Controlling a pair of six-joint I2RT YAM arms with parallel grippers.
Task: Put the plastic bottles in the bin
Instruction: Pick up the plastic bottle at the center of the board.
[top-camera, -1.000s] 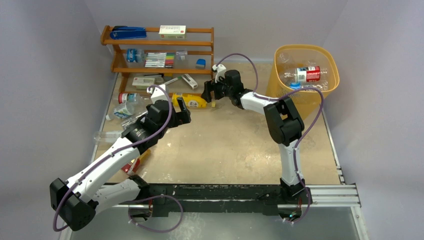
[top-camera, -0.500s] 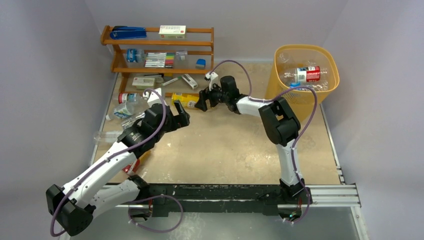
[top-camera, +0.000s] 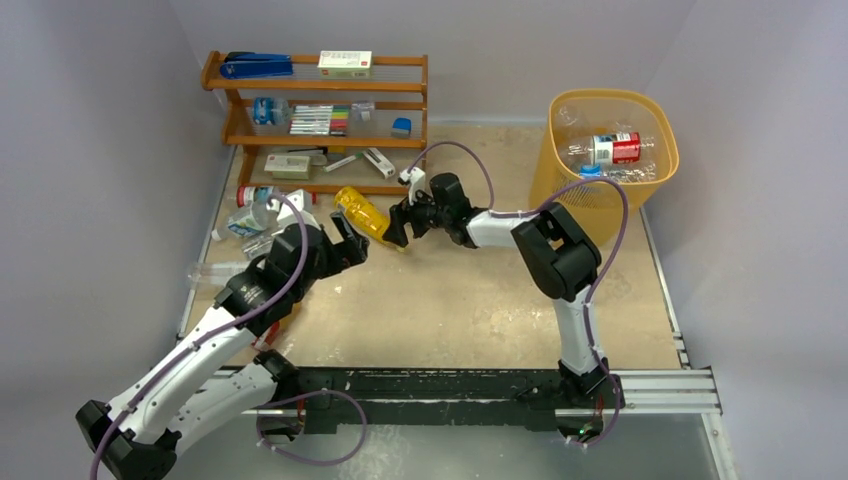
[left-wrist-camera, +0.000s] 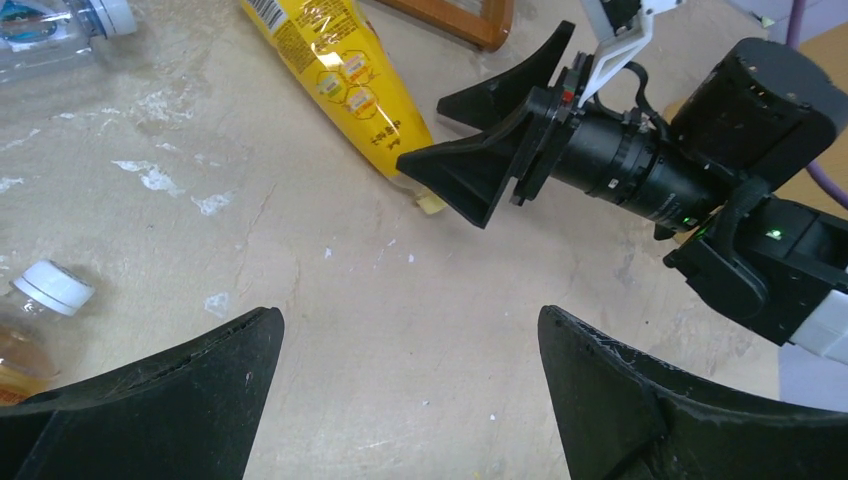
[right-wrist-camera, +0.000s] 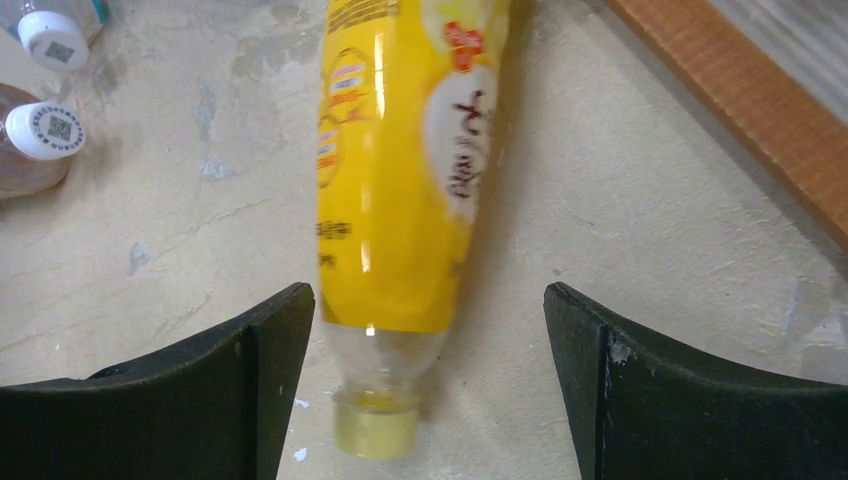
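A yellow-labelled plastic bottle (top-camera: 361, 212) lies on the table in front of the shelf, its yellow cap toward my right gripper (top-camera: 396, 229). In the right wrist view the bottle (right-wrist-camera: 400, 170) has its neck and cap between the open fingers of that gripper (right-wrist-camera: 430, 292), with the left finger close beside the label. My left gripper (top-camera: 350, 244) stands open just left of the bottle (left-wrist-camera: 338, 72), over bare table (left-wrist-camera: 410, 315). The yellow-orange bin (top-camera: 563, 178) stands at the back right with a red-labelled bottle (top-camera: 616, 148) and clear ones inside.
A brown wooden shelf rack (top-camera: 315, 88) with pens and boxes stands at the back left. More bottles lie left of my left arm: one with a blue label (top-camera: 252, 195) and a clear one (top-camera: 214, 270). White-capped bottles (right-wrist-camera: 44, 134) lie near the yellow one.
My right gripper has moved left and nearer, down to the yellow bottle's cap end. The bottle has swung to a diagonal. My left arm has drawn back toward the near left.
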